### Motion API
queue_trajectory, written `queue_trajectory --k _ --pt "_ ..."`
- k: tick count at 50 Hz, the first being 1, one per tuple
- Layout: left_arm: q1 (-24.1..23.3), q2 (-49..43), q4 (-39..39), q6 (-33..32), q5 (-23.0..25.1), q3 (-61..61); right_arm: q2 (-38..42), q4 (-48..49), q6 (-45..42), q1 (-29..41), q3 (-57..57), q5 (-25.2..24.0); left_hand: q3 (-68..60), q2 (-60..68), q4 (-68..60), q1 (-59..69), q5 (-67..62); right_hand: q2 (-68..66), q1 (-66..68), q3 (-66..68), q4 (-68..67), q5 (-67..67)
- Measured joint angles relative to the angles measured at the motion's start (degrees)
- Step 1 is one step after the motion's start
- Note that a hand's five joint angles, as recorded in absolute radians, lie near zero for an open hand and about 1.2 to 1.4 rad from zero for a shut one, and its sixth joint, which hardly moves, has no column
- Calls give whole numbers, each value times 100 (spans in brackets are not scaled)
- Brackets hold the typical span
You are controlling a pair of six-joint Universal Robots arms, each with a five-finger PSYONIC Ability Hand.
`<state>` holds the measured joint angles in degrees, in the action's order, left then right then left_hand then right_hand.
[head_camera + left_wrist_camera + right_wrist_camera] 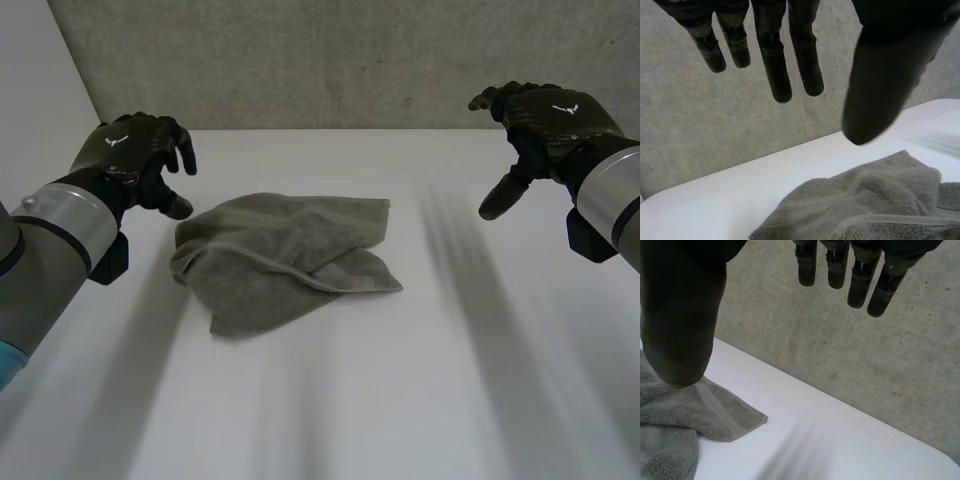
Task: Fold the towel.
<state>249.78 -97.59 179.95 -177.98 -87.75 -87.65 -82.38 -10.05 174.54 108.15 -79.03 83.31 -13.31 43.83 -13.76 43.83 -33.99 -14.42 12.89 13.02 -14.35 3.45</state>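
Observation:
A grey towel point(285, 255) lies loosely crumpled on the white table point(420, 400), a little left of centre, with one layer folded over another. My left hand point(135, 150) hovers above the table just beyond the towel's left end, its fingers relaxed and holding nothing. In the left wrist view the fingers point(777, 65) hang apart from the thumb, above the towel's edge point(865, 200). My right hand point(540, 115) floats at the far right, well away from the cloth, open and empty. Past its thumb point(680, 315) in the right wrist view lies a hemmed corner of the towel point(725, 415).
A grey concrete wall point(350, 60) rises along the table's far edge. Bare white tabletop stretches in front of the towel and to its right.

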Motion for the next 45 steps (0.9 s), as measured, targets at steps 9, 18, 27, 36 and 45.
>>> queue_trajectory --k 9,18,27,36,45 --pt "42 21 95 -15 -24 6 15 3 -1 -5 -28 9 0 -2326 0 -2069 2532 0 0 0 0 0" --pt "118 17 85 -21 -25 -91 75 4 23 39 -91 -21 0 -2452 0 -2187 2711 0 0 0 0 0" --pt "486 -118 375 -296 158 -488 485 60 148 716 -197 -82 0 -2452 0 -2187 2705 0 0 0 0 0" --pt "949 -1105 1222 -898 1145 -498 1686 808 707 1545 51 -159 0 -2452 0 -2187 2706 0 0 0 0 0" --pt "1067 -2342 1308 -958 2066 187 3087 1568 1446 1911 683 -125 0 -2452 0 -2187 2701 0 0 0 0 0"
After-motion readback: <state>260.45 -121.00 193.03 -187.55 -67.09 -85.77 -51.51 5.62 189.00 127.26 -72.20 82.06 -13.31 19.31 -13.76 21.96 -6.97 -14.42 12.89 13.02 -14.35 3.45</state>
